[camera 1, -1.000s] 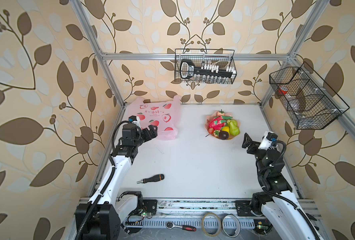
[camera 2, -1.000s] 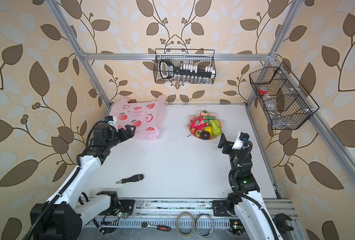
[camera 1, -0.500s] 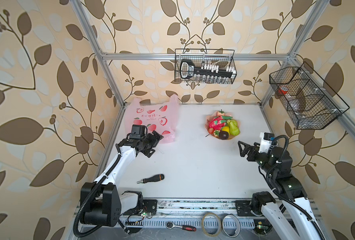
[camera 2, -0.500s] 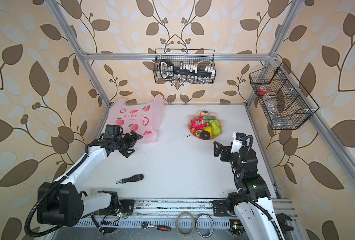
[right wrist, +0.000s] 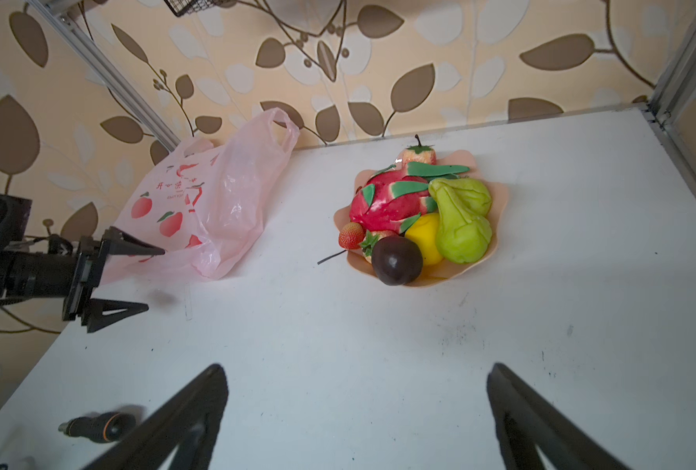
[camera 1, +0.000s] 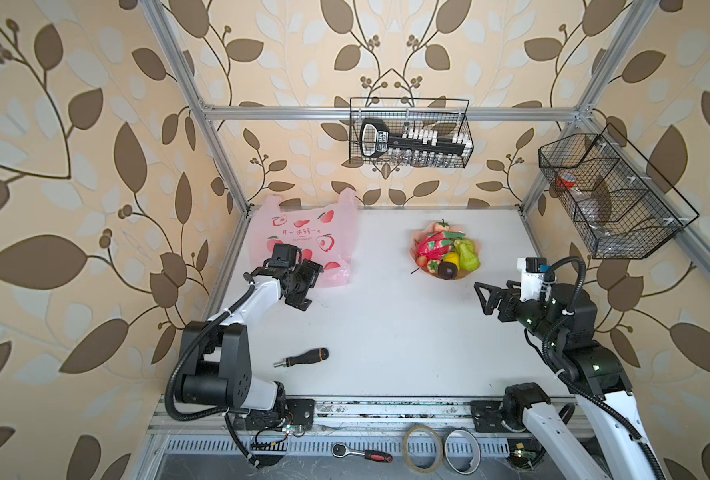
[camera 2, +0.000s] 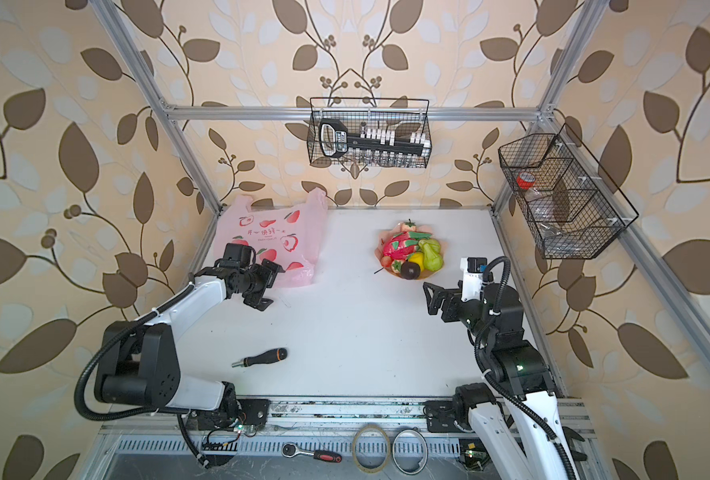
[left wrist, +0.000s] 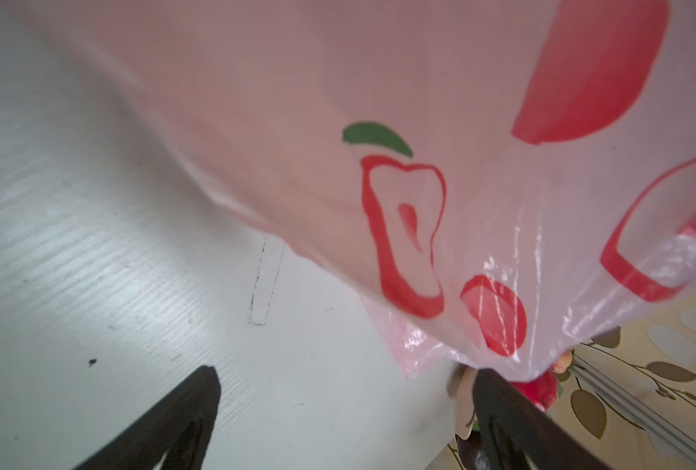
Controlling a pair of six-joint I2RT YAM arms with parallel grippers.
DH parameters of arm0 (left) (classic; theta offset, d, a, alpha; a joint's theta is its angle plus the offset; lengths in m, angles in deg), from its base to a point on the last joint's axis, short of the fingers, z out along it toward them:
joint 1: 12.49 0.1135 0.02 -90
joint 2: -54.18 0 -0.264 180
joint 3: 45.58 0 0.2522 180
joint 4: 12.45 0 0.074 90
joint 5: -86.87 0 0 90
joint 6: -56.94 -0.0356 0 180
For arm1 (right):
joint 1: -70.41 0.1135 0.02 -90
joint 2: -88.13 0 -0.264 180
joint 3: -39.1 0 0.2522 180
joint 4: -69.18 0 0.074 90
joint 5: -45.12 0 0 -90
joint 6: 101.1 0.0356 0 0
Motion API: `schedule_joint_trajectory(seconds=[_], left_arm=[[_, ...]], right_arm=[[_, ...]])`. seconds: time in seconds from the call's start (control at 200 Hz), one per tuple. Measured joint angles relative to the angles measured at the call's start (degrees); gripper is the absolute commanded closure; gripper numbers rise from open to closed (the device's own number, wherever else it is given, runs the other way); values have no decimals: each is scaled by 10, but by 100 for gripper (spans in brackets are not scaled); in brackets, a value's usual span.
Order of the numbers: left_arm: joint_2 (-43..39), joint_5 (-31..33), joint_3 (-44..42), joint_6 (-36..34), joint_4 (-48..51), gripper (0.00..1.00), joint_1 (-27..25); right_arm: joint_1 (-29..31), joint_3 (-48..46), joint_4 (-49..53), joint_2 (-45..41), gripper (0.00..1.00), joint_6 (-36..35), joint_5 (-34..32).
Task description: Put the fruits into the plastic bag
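Both grippers empty, jaws spread wide; no fruit bagged yet.
Left gripper has dropped to the near edge of the plastic bag, which stands in the back-left corner. Right gripper stays high, facing the fruits, all heaped on the plate. Bag-opening probably comes next.

In the left wrist view the plastic bag runs off the frame, blurred; behind the plastic bag the fruits barely peep out; in a top view the plastic bag's small print is unreadable.
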Motion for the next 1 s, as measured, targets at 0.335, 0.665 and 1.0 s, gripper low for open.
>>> schedule_joint_trajectory(seconds=[0.335,0.665,1.0], left_arm=[[99,29,60,-53,0,60,0],[95,14,74,-215,48,93,0],[-46,-5,35,-399,118,89,-43]], right_arm=[[0,66,23,72,0,-12,19],[-1,67,26,87,0,-7,21],[-2,59,-38,165,0,42,59]])
